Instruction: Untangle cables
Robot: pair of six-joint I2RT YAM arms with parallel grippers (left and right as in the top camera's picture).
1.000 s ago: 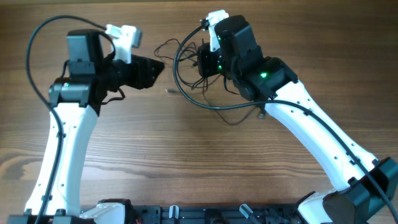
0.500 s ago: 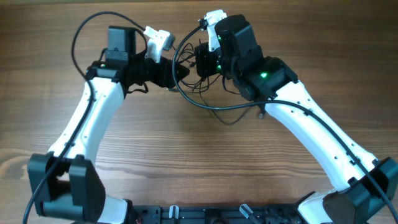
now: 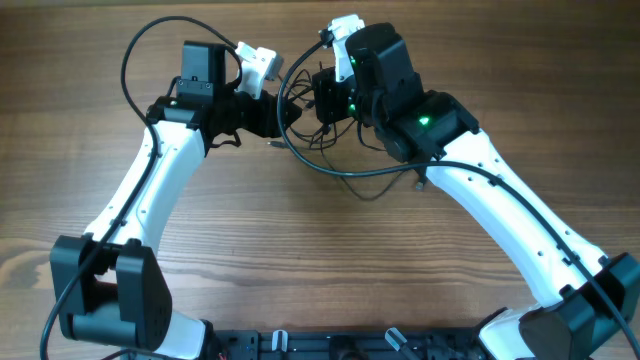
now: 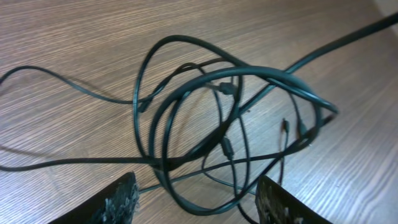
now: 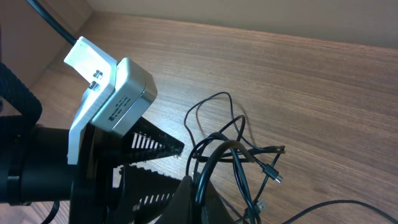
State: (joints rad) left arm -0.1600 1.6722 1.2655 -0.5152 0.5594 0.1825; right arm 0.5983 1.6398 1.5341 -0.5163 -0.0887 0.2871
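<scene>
Cables (image 3: 305, 138): a loose knot of thin black wires hanging from the right gripper above the wooden table (image 3: 300, 250), their loops crossing over one another; in the left wrist view (image 4: 217, 124) several loops overlap in the middle and single strands trail off to the sides.
Plug (image 5: 277, 178): a small connector at a wire's end, at the edge of the cables on the side away from the left gripper.
Left gripper (image 3: 283, 115): right at the cables, on the left arm's side of them; its fingers (image 4: 121, 199) stand spread apart, and a few strands of the cables lie in the gap between them. Nothing is pinched; whether the fingers touch a strand cannot be told.
Right gripper (image 5: 189, 194): at the cables on the side opposite the left gripper, its jaws pressed together, with a strand of the cables hanging from the closed tips.
Left gripper from the right wrist view (image 5: 178, 163): ribbed fingers parted, their tips pointing at the cables from close by.
Wrist camera (image 5: 112, 93): a white box on top of the left gripper, behind its fingers as seen from the cables.
</scene>
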